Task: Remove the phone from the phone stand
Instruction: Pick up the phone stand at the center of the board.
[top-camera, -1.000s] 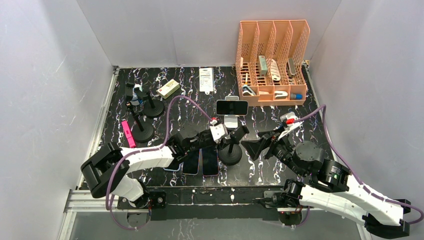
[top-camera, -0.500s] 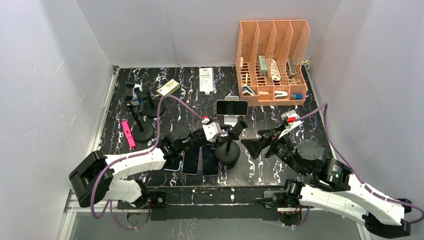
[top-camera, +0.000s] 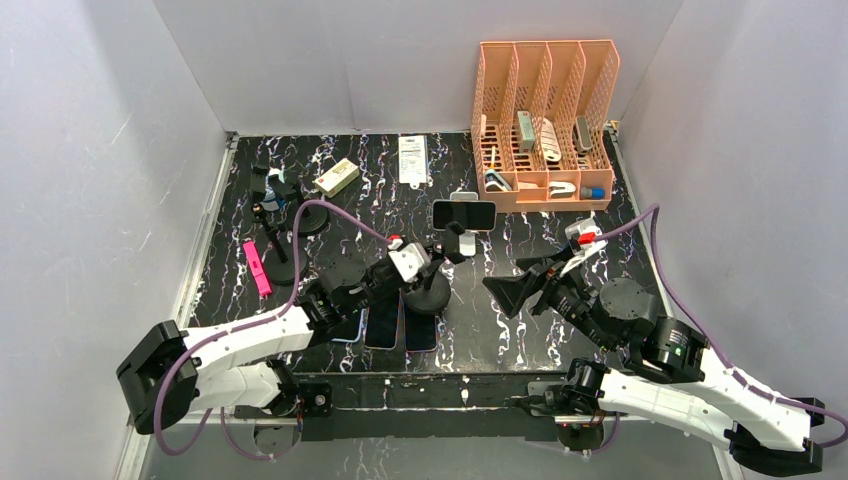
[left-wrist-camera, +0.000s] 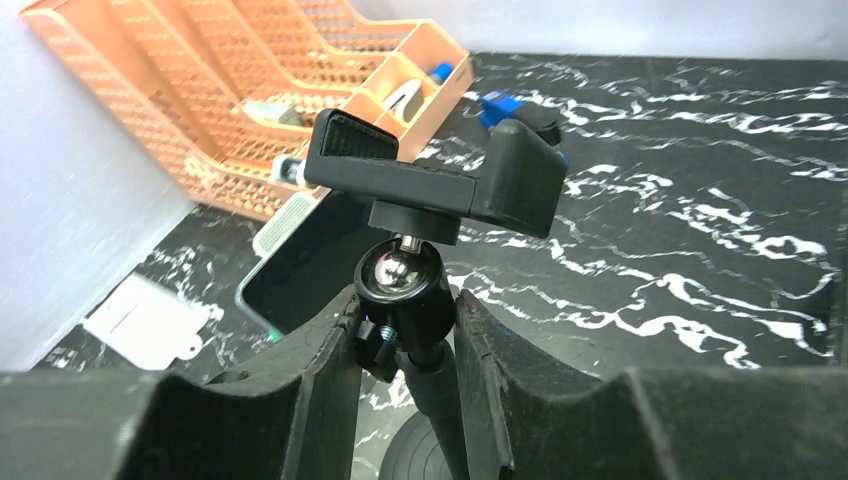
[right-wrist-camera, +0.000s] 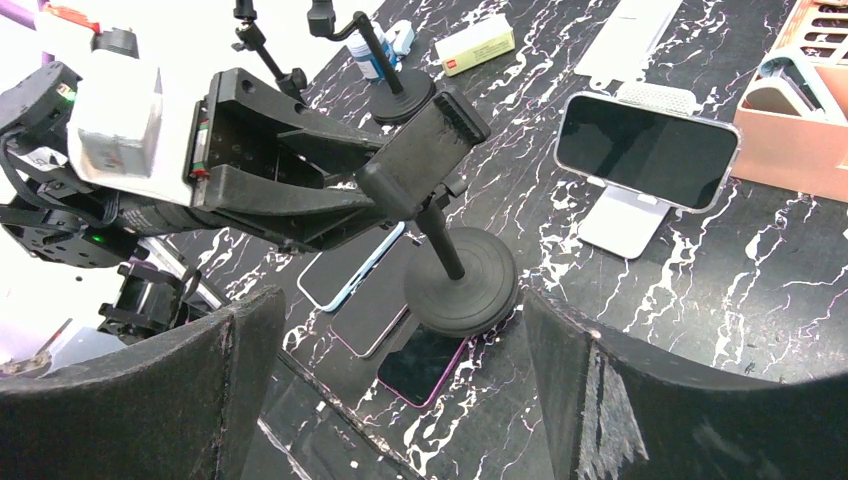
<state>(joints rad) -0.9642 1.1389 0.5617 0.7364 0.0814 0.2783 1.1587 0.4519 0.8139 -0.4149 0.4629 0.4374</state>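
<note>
Left wrist view shows the left claw (left-wrist-camera: 405, 330) closed narrow on the neck of a black clamp stand (left-wrist-camera: 430, 185), clamping it from both sides just under the ball joint. The cradle directly above the claw is empty. Judgement: this grip only steadies or shifts the empty stand and does not touch the task's thing.

Just beyond that cradle, farther from the claw, the phone (right-wrist-camera: 648, 150) lies landscape, leaning back on a white stand (right-wrist-camera: 622, 222) with its dark screen facing the arms. It is seated on its stand and neither claw touches it. Whether a lip holds its lower edge cannot be told.

To the right of the left claw, the right claw (top-camera: 520, 285) hangs wide open and empty, aimed towards the black stand. Judgement: it is placed to make the pick.

Below the left claw, three flat phones (right-wrist-camera: 375, 310) lie on the bench (left-wrist-camera: 700, 200). The black stand's round base overlaps them in view, and whether it rests on them cannot be told.

Room for moving: bare bench lies between the right claw and the phone, with the black stand to the left of that line. An orange organiser (top-camera: 545, 125) stands close behind the white stand, so there is little room at the back. Judgement: the open way out is upward and towards the arms.
</note>
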